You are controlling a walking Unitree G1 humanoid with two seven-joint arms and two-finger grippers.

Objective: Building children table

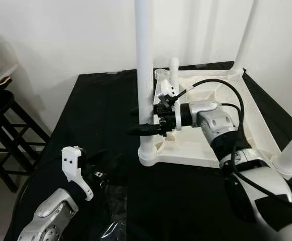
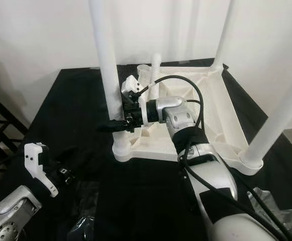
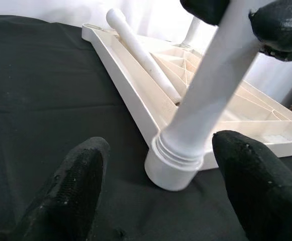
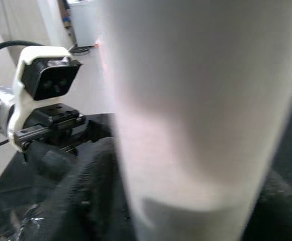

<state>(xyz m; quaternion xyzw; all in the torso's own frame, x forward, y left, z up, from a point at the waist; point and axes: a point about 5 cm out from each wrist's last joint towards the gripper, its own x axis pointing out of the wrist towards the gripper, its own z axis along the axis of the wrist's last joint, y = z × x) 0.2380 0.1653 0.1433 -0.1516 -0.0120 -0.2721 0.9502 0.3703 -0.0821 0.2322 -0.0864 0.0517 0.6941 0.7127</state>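
Your right gripper [image 1: 147, 129] is closed around the near-left table leg [image 1: 144, 75], well above the collar where the leg enters its corner socket [image 1: 153, 153] of the upturned white table frame [image 1: 206, 150], which lies on the black tabletop [image 1: 95, 115]. I judge the step is seating or screwing this leg in; next you need to turn it while keeping it upright. Your left gripper [image 1: 103, 178] waits near the socket with its fingers [image 3: 78, 186] spread apart, holding nothing. One loose leg [image 3: 143, 55] lies inside the frame, so one corner is probably not done. A dark stool [image 1: 0, 130] stands left of the tabletop, well apart; crinkled plastic [image 2: 83, 223] lies near your left arm.
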